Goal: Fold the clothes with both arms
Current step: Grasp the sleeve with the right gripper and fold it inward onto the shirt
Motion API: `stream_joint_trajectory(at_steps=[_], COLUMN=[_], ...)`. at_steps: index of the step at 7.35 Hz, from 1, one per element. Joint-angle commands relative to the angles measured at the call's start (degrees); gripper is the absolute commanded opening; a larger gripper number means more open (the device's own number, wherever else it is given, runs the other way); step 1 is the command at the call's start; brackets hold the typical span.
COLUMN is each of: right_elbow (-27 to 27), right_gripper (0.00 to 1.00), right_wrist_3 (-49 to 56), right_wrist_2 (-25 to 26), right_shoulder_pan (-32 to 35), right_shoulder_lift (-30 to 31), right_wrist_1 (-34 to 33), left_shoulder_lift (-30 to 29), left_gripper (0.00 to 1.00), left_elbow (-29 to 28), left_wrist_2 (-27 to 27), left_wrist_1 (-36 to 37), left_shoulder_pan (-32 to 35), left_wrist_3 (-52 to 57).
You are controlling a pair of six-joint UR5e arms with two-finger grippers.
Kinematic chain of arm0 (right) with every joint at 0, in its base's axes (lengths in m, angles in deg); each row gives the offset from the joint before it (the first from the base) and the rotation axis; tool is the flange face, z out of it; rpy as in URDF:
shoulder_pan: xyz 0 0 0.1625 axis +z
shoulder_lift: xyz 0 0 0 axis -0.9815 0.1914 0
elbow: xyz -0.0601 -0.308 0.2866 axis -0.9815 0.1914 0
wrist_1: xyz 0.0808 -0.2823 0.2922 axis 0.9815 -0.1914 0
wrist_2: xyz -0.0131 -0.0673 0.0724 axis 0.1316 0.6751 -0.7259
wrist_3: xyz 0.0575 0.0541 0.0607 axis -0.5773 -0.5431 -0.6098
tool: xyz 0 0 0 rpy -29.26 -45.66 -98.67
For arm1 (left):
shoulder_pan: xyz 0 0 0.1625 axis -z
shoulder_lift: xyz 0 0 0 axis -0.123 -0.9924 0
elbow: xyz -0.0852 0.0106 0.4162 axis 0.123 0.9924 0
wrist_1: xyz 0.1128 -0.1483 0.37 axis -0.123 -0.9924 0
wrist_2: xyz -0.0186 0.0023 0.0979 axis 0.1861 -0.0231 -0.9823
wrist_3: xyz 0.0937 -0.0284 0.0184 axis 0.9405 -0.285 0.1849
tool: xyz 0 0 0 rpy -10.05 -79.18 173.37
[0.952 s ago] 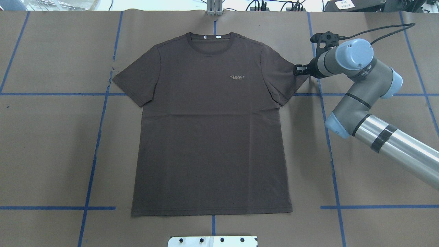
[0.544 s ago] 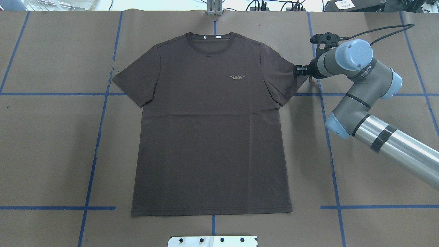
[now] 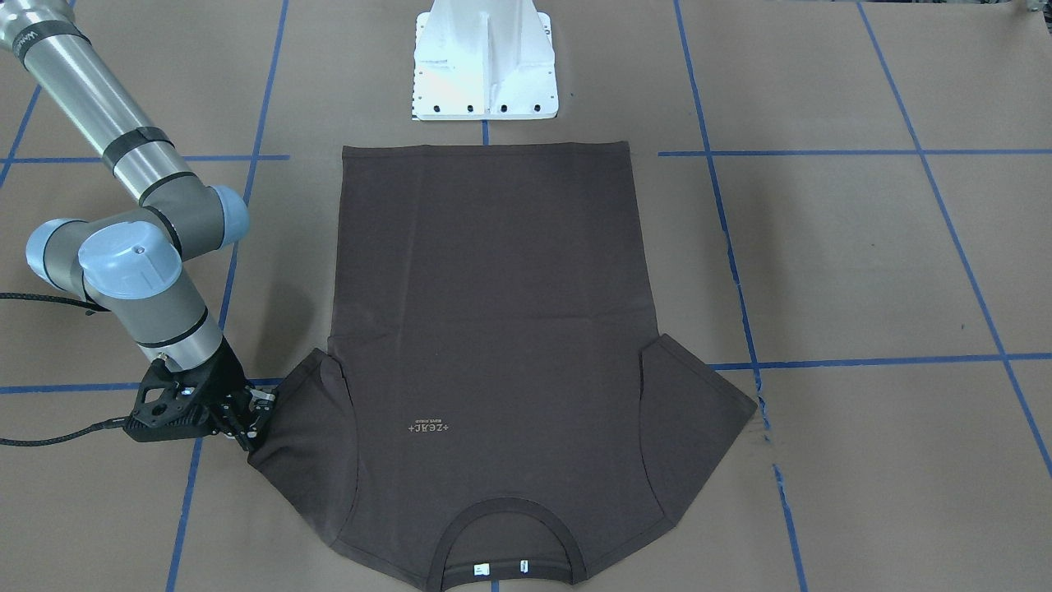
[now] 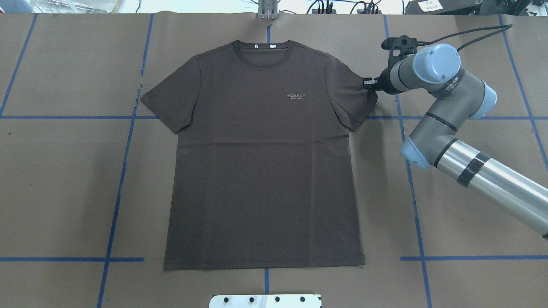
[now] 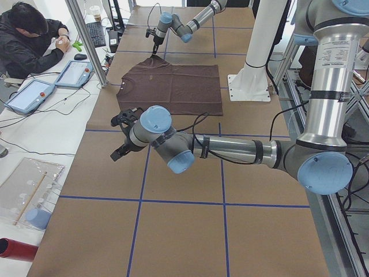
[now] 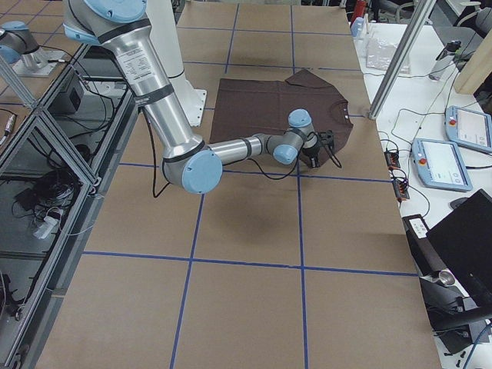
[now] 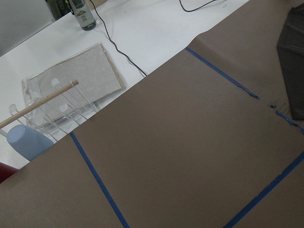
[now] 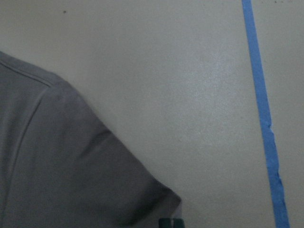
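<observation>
The dark brown T-shirt (image 4: 265,162) lies flat and face up on the brown paper, collar away from the robot; it also shows in the front view (image 3: 493,312). My right gripper (image 4: 367,83) is low at the tip of the shirt's right-hand sleeve (image 4: 359,98) and shut on its edge, as the front view (image 3: 256,419) shows. The right wrist view shows the sleeve corner (image 8: 71,180) running into a fingertip (image 8: 170,222). My left gripper (image 5: 118,141) hovers over bare paper well away from the shirt, seen only in the left side view; I cannot tell if it is open.
The white pedestal base (image 3: 485,66) stands just behind the shirt's hem. Blue tape lines (image 4: 115,201) cross the paper. A seated operator (image 5: 29,34) and control tablets (image 5: 29,95) are beyond the far edge. A clear rack (image 7: 71,95) lies off the paper.
My right gripper has moved left and slightly away from the robot, drawing the sleeve tip in toward the shirt body. The rest of the shirt has not moved.
</observation>
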Motion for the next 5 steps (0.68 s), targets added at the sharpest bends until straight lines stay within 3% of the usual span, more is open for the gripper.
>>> stream_joint_trajectory(at_steps=[1, 3, 5], right_elbow=[-4.95, -5.52, 1.56], right_gripper=[0.0, 0.0, 0.0], right_wrist_3=[-3.64, -11.1, -17.55], right_wrist_2=[0.24, 8.19, 13.4], right_shoulder_pan=[-0.34, -5.76, -9.74], right_shoulder_lift=[-2.3, -9.92, -17.4], right_wrist_1=[-8.95, -19.97, -20.37], left_shoulder_lift=[0.02, -0.07, -0.07], left_gripper=[1.0, 1.0, 1.0], left_elbow=[-0.09, -0.09, 0.0], left_wrist_2=[0.0, 0.0, 0.0], left_wrist_1=[0.09, 0.09, 0.09], left_shoulder_pan=[0.0, 0.0, 0.0], left_wrist_3=[0.01, -0.08, -0.16])
